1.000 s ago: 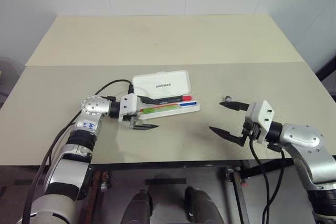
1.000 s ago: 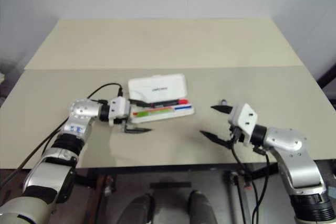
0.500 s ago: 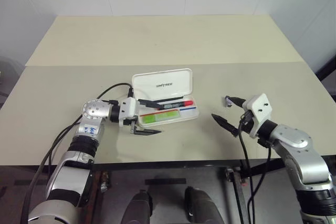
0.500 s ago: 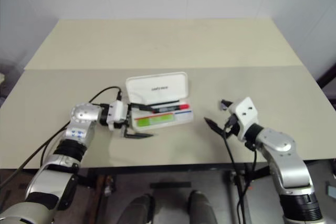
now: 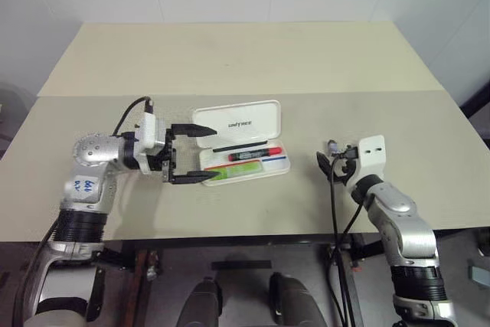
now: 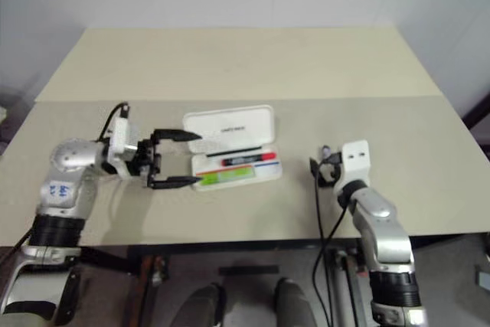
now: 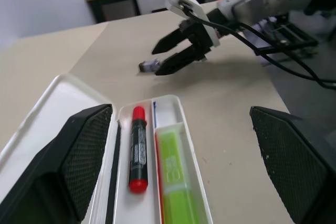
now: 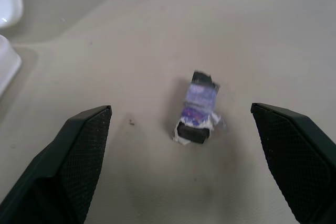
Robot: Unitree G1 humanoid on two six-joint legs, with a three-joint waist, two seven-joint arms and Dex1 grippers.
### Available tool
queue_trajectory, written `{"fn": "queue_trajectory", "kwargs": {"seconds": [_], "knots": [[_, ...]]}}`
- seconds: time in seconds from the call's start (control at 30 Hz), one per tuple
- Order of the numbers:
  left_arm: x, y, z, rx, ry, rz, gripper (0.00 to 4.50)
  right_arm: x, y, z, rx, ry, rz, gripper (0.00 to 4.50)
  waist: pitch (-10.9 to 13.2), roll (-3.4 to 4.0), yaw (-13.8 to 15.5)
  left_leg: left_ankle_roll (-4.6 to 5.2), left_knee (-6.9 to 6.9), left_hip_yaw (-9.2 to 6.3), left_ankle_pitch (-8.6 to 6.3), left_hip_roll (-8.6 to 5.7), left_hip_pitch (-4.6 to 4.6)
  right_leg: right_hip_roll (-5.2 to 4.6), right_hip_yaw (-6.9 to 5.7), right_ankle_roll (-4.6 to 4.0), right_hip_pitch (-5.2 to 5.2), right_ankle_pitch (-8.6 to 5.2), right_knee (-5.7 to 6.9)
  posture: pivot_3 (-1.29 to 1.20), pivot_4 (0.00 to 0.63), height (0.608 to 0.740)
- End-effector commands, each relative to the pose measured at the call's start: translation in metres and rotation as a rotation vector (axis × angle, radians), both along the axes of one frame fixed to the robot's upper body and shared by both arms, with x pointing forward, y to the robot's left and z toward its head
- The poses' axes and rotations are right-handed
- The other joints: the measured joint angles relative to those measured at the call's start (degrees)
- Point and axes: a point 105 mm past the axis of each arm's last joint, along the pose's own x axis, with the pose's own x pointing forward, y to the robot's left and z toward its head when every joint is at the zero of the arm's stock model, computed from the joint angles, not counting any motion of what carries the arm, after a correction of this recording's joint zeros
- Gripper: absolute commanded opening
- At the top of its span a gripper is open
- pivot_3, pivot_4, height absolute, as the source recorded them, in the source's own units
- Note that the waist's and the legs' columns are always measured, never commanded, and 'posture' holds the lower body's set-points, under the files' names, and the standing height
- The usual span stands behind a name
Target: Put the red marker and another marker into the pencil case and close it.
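Glossy white hard-shell pencil case [image 5: 243, 142] lies lid-up at frame centre on the matte beige counter [image 5: 230, 59]; red marker [image 5: 253, 155] and flat green item [image 5: 237, 170] inside; left claw [image 5: 200, 153] agape at its left end; right claw [image 5: 328, 163] open, bare counter between.

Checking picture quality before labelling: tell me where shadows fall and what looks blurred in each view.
Left eye view: soft, even light, faint shadow under the left hand beside the pencil case. Left wrist view: red marker and green item sharp, the near black fingers out of focus. Right wrist view: the small wrapped object slightly soft with a dim shadow, right hand's fingers blurred.
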Motion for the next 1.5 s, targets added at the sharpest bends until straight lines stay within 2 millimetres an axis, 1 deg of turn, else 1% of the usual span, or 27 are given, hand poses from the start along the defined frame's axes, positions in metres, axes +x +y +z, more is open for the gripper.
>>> {"fn": "queue_trajectory", "kwargs": {"seconds": [0.03, 0.07, 0.17, 0.2, 0.27, 0.3, 0.37, 0.47, 0.5, 0.6, 0.63, 0.7, 0.73, 0.8, 0.83, 0.87, 0.9, 0.93, 0.97, 1.1, 1.23, 1.4, 1.5], "knots": [[-0.005, 0.007, 0.014, -0.013, -0.033, 0.033, 4.48, 0.005, -0.002, 0.007, 0.001, -0.036, -0.026, 4.5, 0.01, 0.01, 0.04, 0.0, 0.0, 0.0, 0.0, 0.0, 0.0, 0.0, 0.0, -0.01, 0.0, 0.0, 0.0, 0.0, 0.15, 0.74], [-0.005, 0.01, 0.014, -0.009, -0.035, 0.051, 4.48, 0.008, -0.003, 0.003, 0.001, -0.027, -0.041, 4.5, 0.01, 0.01, -0.01, 0.0, 0.0, 0.0, 0.0, 0.0, 0.0, 0.0, -0.01, -0.01, 0.0, -0.01, 0.01, 0.0, 0.15, 0.74], [-0.006, 0.015, 0.014, -0.008, -0.039, 0.087, 4.5, 0.019, -0.002, -0.012, 0.03, 0.007, -0.076, 3.87, 0.0, 0.0, -0.58, 0.0, 0.02, 0.05, 0.0, -0.01, 0.03, 0.0, 0.03, -0.01, 0.01, -0.01, 0.04, 0.0, 0.15, 0.74], [-0.007, 0.014, 0.014, -0.009, -0.039, 0.088, 4.5, 0.021, -0.002, -0.014, 0.034, 0.01, -0.08, 3.49, -0.01, -0.02, -0.9, 0.0, 0.03, 0.06, 0.01, -0.01, 0.06, 0.0, 0.05, -0.01, 0.02, 0.0, 0.07, 0.0, 0.15, 0.74], [-0.008, 0.013, 0.014, -0.009, -0.039, 0.091, 4.5, 0.024, 0.0, -0.014, 0.038, 0.006, -0.08, 2.88, -0.01, -0.02, -1.2, -0.02, 0.05, 0.06, 0.03, -0.01, 0.13, 0.0, 0.06, -0.01, 0.08, 0.0, 0.12, 0.0, 0.15, 0.74], [-0.008, 0.013, 0.014, -0.01, -0.039, 0.094, 4.5, 0.025, 0.001, -0.014, 0.035, 0.003, -0.079, 2.47, -0.01, -0.02, -1.19, -0.01, 0.06, 0.05, 0.06, -0.01, 0.13, -0.01, 0.06, -0.02, 0.08, 0.01, 0.13, 0.0, 0.15, 0.74], [-0.009, 0.013, 0.013, -0.01, -0.037, 0.099, 4.5, 0.026, 0.001, -0.014, 0.035, 0.001, -0.077, 1.84, -0.01, -0.02, -1.14, -0.01, 0.06, 0.03, 0.09, -0.02, 0.14, -0.01, 0.06, -0.02, 0.09, 0.02, 0.16, 0.0, 0.15, 0.74], [-0.01, 0.012, 0.011, -0.007, -0.034, 0.101, 4.5, 0.025, 0.001, -0.014, 0.026, 0.0, -0.066, 0.71, -0.01, -0.02, -1.09, -0.02, 0.06, -0.01, 0.12, -0.03, 0.14, -0.02, 0.06, -0.03, 0.09, 0.01, 0.19, 0.0, 0.15, 0.74], [-0.01, 0.011, 0.01, -0.006, -0.034, 0.101, 4.5, 0.025, 0.002, -0.013, 0.023, -0.001, -0.06, 0.45, -0.01, -0.02, -1.09, -0.02, 0.06, -0.01, 0.12, -0.03, 0.14, -0.03, 0.06, -0.03, 0.09, 0.01, 0.19, 0.0, 0.15, 0.74], [-0.009, 0.012, 0.009, -0.002, -0.031, 0.103, 4.5, 0.024, 0.016, 0.003, 0.005, -0.066, 0.083, 0.41, -0.01, -0.02, -1.13, -0.02, 0.04, 0.0, 0.12, -0.05, 0.12, -0.05, 0.07, -0.02, 0.08, 0.01, 0.15, 0.0, 0.15, 0.74], [-0.009, 0.013, 0.008, 0.002, -0.029, 0.103, 4.5, 0.021, 0.026, 0.012, -0.02, -0.097, 0.185, 0.41, 0.0, -0.01, -1.17, -0.02, 0.02, 0.01, 0.12, -0.05, 0.12, -0.05, 0.07, -0.02, 0.07, 0.01, 0.14, 0.0, 0.15, 0.74], [-0.009, 0.015, 0.007, 0.008, -0.027, 0.104, 4.5, 0.015, 0.04, 0.025, -0.086, -0.143, 0.345, 0.41, 0.0, -0.01, -1.22, -0.02, -0.05, 0.03, 0.11, -0.04, 0.1, -0.04, 0.06, -0.02, 0.02, 0.01, 0.11, 0.0, 0.15, 0.74], [-0.008, 0.015, 0.006, 0.01, -0.025, 0.104, 4.5, 0.012, 0.045, 0.03, -0.119, -0.161, 0.408, 0.41, 0.01, 0.0, -1.24, -0.02, -0.08, 0.03, 0.11, -0.03, 0.1, -0.03, 0.05, -0.02, 0.01, 0.0, 0.1, 0.0, 0.15, 0.74], [-0.008, 0.016, 0.006, 0.011, -0.024, 0.105, 4.5, 0.01, 0.047, 0.033, -0.148, -0.175, 0.458, 0.41, 0.01, 0.01, -1.44, -0.02, -0.16, 0.06, 0.1, -0.02, 0.1, 0.0, 0.06, -0.02, -0.03, -0.02, 0.08, 0.0, 0.15, 0.74], [-0.007, 0.021, 0.001, 0.018, -0.012, 0.116, 4.5, 0.003, 0.061, 0.048, -0.195, -0.209, 0.64, 0.41, 0.04, 0.03, -1.51, -0.02, -0.18, 0.07, 0.1, -0.01, 0.1, 0.01, 0.06, -0.02, -0.05, -0.02, 0.08, 0.0, 0.15, 0.74], [-0.007, 0.024, -0.002, 0.023, -0.002, 0.124, 4.5, -0.004, 0.07, 0.057, -0.236, -0.23, 0.777, 0.41, 0.11, 0.14, -1.62, -0.03, -0.19, 0.11, 0.1, 0.0, 0.1, 0.02, 0.07, -0.02, -0.08, -0.02, 0.08, 0.0, 0.15, 0.74], [-0.006, 0.027, -0.004, 0.026, 0.004, 0.129, 4.5, -0.009, 0.075, 0.063, -0.267, -0.24, 0.869, 0.41, 0.17, 0.23, -1.71, -0.03, -0.17, 0.17, 0.1, -0.01, 0.08, 0.02, 0.12, 0.0, -0.11, -0.01, 0.09, 0.0, 0.15, 0.74], [-0.006, 0.028, -0.005, 0.028, 0.007, 0.131, 4.5, -0.011, 0.077, 0.066, -0.284, -0.244, 0.92, 0.41, 0.19, 0.25, -1.73, -0.03, -0.15, 0.2, 0.1, -0.01, 0.08, 0.02, 0.14, 0.01, -0.11, -0.01, 0.1, 0.0, 0.15, 0.74], [-0.005, 0.028, -0.005, 0.028, 0.006, 0.13, 4.5, -0.011, 0.076, 0.066, -0.285, -0.243, 0.929, 0.41, 0.18, 0.25, -1.68, -0.03, -0.14, 0.19, 0.1, 0.0, 0.1, 0.03, 0.13, 0.01, -0.1, -0.01, 0.12, 0.0, 0.15, 0.74], [-0.006, 0.033, -0.021, 0.056, 0.038, 0.138, 4.5, -0.003, 0.089, 0.065, -0.336, -0.211, 1.079, 0.41, 0.15, 0.19, -1.44, -0.05, -0.12, 0.1, 0.08, 0.05, 0.11, 0.08, 0.07, -0.03, -0.07, -0.03, 0.12, 0.0, 0.15, 0.74], [-0.007, 0.031, -0.027, 0.068, 0.044, 0.131, 4.5, 0.0, 0.104, 0.057, -0.358, -0.178, 1.214, 0.41, 0.17, 0.2, -1.38, -0.06, -0.12, 0.12, 0.08, 0.05, 0.07, 0.05, 0.07, -0.03, -0.09, -0.03, 0.09, 0.0, 0.15, 0.74], [-0.009, 0.032, -0.027, 0.071, 0.039, 0.139, 4.5, 0.005, 0.109, 0.046, -0.378, -0.135, 1.277, 0.41, 0.17, 0.2, -1.24, -0.1, -0.15, 0.1, 0.06, 0.03, 0.04, 0.0, 0.05, -0.03, -0.11, -0.03, 0.04, 0.0, 0.15, 0.74], [-0.01, 0.033, -0.027, 0.071, 0.036, 0.145, 4.5, 0.01, 0.111, 0.044, -0.387, -0.135, 1.283, 0.41, 0.17, 0.21, -1.3, -0.1, -0.16, 0.1, 0.05, 0.03, 0.02, -0.02, 0.05, -0.03, -0.11, -0.02, -0.02, 0.0, 0.15, 0.74]]}}
